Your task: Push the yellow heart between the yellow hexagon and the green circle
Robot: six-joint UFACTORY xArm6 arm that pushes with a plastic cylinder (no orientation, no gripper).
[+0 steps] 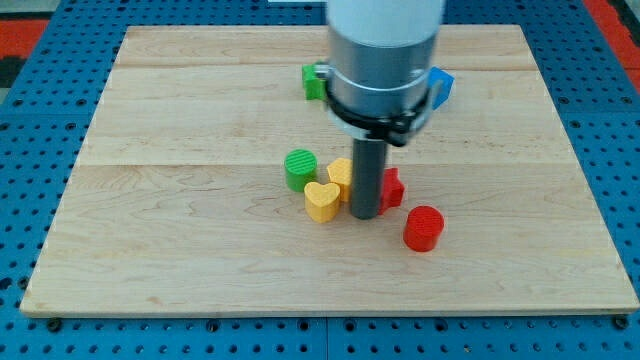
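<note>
Tip: my tip [364, 215] rested on the wooden board [180, 250], just to the view's right of the yellow heart [321, 200]; the rod carried no jaws and grasped nothing.
Yellow heart: it lay near the board's middle, touching or nearly touching the yellow hexagon [340, 174] above it, with the green circle [299, 168] just up and to the view's left.
Hidden: the rod covered the hexagon's right side and the left part of a red star.
Cut off: the arm's grey housing [383, 50] ran out of the view's top and masked much of a green block [314, 82] and a blue block [441, 85] near the top edge.
In the open: a red cylinder [423, 227] stood alone toward the view's lower right.
Writing: none could be read.
</note>
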